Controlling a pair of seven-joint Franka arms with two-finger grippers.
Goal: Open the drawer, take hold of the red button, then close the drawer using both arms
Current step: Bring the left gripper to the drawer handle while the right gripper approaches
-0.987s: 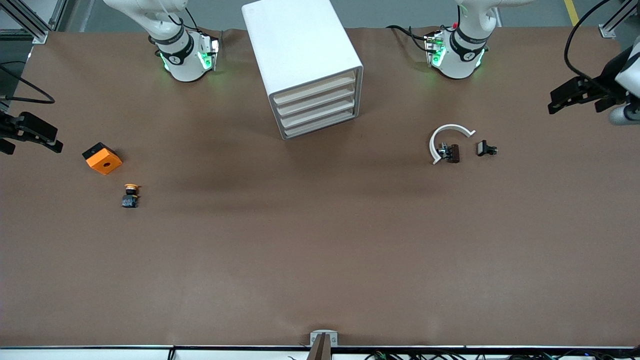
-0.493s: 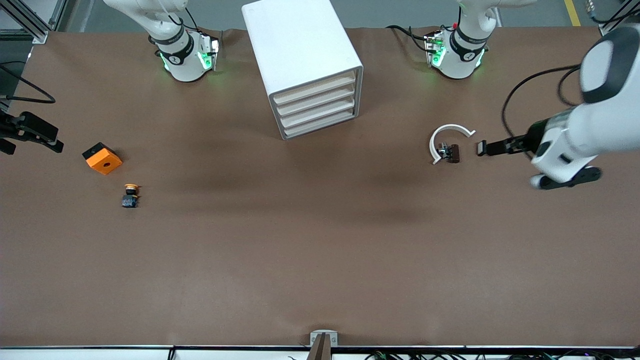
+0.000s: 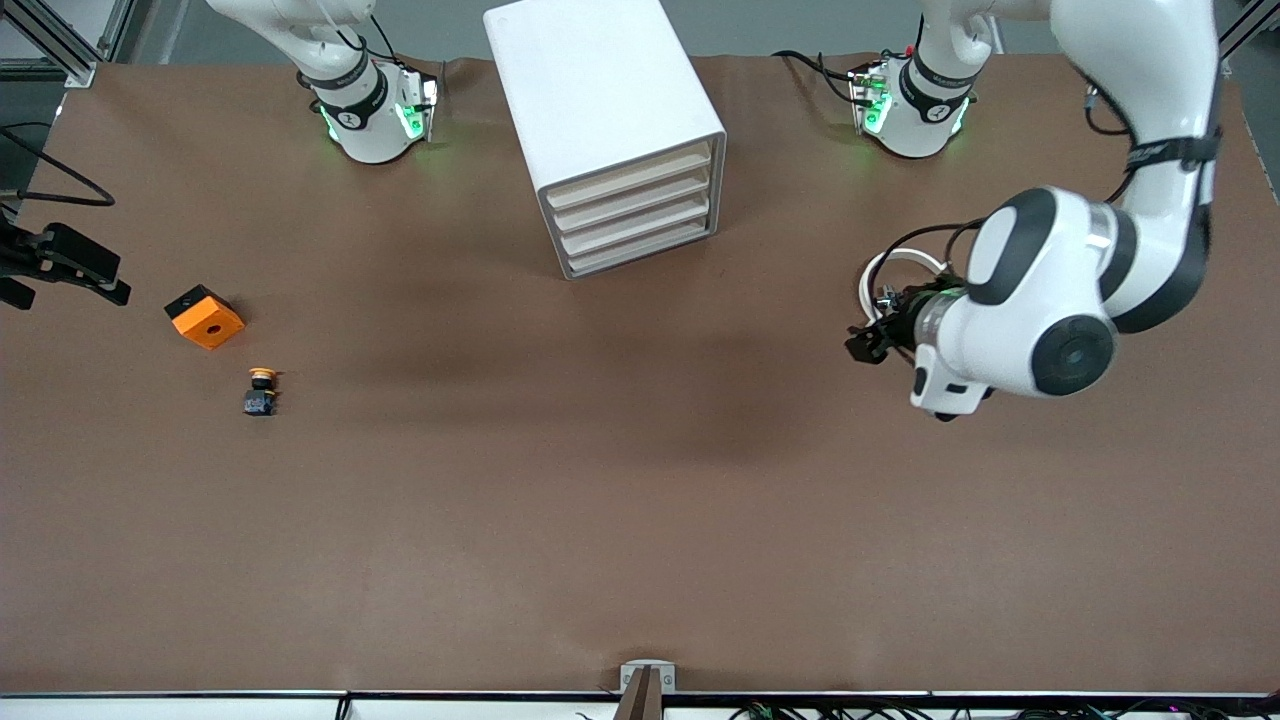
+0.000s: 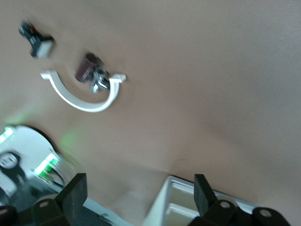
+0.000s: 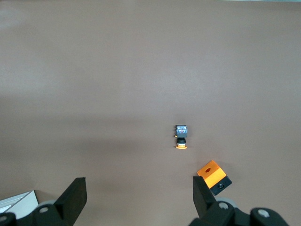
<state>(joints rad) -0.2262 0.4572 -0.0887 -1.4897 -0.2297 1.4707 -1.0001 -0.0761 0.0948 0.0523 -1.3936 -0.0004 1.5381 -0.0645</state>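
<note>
While both sets of fingers gape empty, left gripper [image 3: 868,342] hovers by white ring [image 3: 876,285]; right gripper [image 3: 60,270] waits at table edge.

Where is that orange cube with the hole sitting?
In the front view, the orange cube sits toward the right arm's end of the table, beside the small yellow-capped button and slightly farther from the camera.

The left pincer [image 3: 868,343] hangs over the counter [image 3: 640,500] just beside the curved bracket [image 3: 880,275], well apart from the drawer cabinet [image 3: 610,130]. The right pincer [image 3: 60,265] is near the cube [image 3: 204,317], the yellow-capped button [image 3: 261,391] nearer the camera.
</note>
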